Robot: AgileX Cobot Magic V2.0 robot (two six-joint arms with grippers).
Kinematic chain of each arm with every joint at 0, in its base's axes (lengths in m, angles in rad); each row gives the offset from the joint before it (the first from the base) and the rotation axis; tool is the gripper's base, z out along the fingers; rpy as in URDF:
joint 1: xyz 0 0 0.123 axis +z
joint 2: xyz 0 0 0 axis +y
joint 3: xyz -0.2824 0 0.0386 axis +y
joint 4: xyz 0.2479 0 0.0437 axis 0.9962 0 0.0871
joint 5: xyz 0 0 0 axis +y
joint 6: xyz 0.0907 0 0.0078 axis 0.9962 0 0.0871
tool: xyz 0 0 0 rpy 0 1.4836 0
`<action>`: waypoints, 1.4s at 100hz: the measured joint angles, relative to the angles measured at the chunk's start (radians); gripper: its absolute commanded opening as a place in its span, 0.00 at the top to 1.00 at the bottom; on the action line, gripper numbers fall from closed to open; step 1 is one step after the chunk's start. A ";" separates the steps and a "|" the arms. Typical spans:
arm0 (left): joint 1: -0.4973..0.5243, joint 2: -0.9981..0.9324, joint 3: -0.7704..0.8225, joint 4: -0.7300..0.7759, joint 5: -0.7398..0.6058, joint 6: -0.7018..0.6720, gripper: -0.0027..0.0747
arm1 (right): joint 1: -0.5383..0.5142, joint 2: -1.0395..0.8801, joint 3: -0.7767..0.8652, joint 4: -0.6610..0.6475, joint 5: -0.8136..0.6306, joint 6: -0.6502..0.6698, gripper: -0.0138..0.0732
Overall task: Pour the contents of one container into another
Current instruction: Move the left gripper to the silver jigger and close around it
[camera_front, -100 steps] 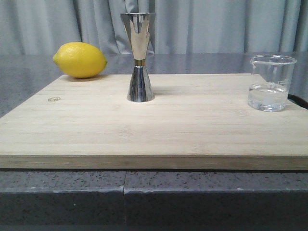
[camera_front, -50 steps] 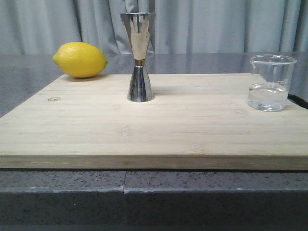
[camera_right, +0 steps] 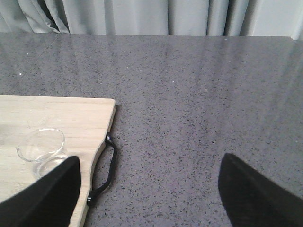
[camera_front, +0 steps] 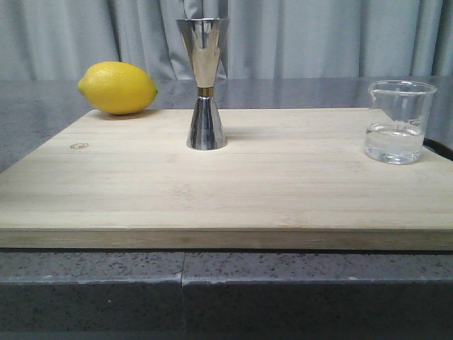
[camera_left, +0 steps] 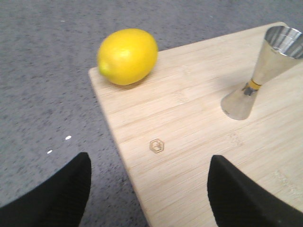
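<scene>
Beaker [camera_front: 400,122] wants a low side grip from the wide-open right gripper [camera_right: 149,189], clear of the spout, before tipping over the jigger [camera_front: 204,83]; left gripper [camera_left: 149,189] gapes too.

Pale grey curtains [camera_front: 318,39] hang in soft vertical folds along the far edge of a dark speckled stone counter [camera_front: 92,280]. A seam runs down the counter's front face near its middle. The polished top [camera_right: 199,94] catches a dull sheen of light toward the curtains. Lighting is even and soft.
</scene>
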 measured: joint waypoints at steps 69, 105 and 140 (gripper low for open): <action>0.002 0.556 -0.006 -0.767 0.391 1.092 0.35 | 0.000 0.000 0.000 0.000 -0.002 0.000 0.21; -0.091 0.652 -0.021 -0.923 0.398 1.286 0.35 | 0.000 0.000 0.000 0.002 -0.007 0.000 0.21; -0.216 0.733 -0.149 -0.992 0.398 1.316 0.35 | 0.000 0.000 0.000 0.002 -0.007 0.000 0.21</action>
